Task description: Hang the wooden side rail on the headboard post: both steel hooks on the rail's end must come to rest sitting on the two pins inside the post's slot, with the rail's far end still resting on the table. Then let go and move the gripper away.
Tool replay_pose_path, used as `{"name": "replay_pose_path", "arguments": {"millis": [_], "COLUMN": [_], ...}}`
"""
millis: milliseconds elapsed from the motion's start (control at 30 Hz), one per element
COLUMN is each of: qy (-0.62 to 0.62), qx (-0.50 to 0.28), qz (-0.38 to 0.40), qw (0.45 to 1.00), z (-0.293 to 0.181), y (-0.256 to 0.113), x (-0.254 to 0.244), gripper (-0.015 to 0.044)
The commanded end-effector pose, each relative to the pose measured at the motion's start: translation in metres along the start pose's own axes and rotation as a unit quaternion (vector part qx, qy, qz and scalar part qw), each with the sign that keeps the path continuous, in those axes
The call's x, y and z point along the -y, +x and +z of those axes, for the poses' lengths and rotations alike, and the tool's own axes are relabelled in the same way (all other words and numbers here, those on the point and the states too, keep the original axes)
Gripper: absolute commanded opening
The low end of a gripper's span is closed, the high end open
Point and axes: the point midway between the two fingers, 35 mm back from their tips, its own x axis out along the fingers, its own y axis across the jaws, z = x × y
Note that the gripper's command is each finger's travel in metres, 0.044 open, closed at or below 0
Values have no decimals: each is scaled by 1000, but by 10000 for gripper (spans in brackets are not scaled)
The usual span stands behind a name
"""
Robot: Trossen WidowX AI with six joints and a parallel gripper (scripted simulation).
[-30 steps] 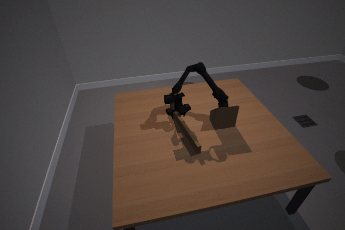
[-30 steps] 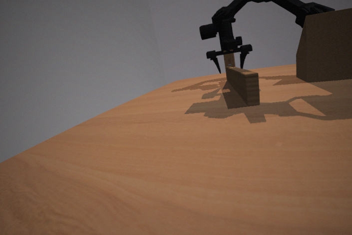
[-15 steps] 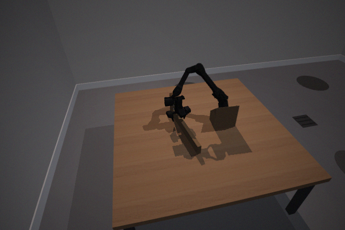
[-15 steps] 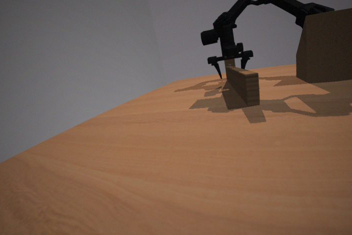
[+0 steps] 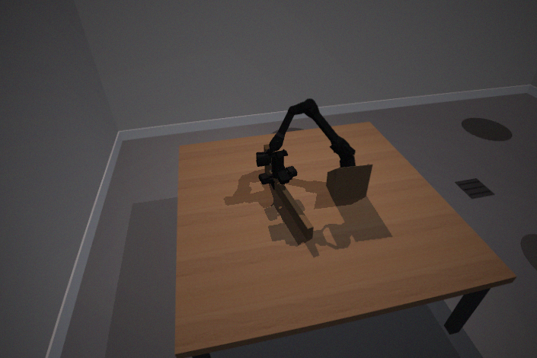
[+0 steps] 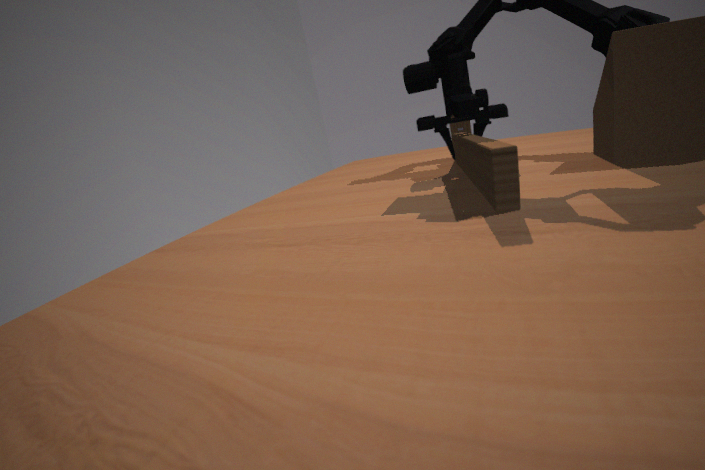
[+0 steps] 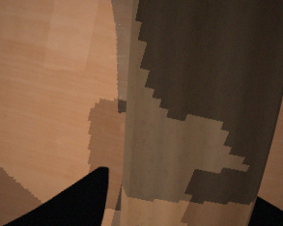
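Note:
The wooden side rail [image 5: 294, 215] [image 6: 505, 182] [image 7: 183, 145] lies on its narrow edge on the table, its plain end toward the top and exterior views. The upright headboard post [image 5: 266, 147] [image 6: 455, 125] stands beyond its other end, mostly hidden by the arm. My gripper [image 5: 280, 185] [image 6: 466, 145] [image 7: 159, 181] is low over the rail near the post, its fingers partly open on either side of the rail. In the wrist view a narrow gap shows between the left finger and the rail; the right fingertip is hidden behind the rail. Hooks and pins cannot be made out.
A large brown box-like block [image 5: 349, 185] [image 6: 669, 94] stands on the table [image 5: 234, 295] [image 6: 308, 332] to the right of the rail, in front of the arm's base. The arm arches above the table from that base to the rail. Arm shadows cross the table and rail.

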Motion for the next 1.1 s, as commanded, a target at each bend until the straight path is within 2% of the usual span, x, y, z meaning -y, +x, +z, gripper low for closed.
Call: {"name": "replay_pose_path", "arguments": {"millis": [0, 200, 267, 300, 1067], "qy": [-2, -2, -2, -2, 66], "qx": [-2, -2, -2, -2, -2], "qz": [0, 0, 0, 0, -1], "qw": [1000, 1000, 1000, 1000, 998], "z": [-1, -1, -1, -1, 0], "y": [0, 0, 0, 0, 0], "x": [0, 0, 0, 0, 1], "gripper": [99, 59, 6, 0, 0]}}
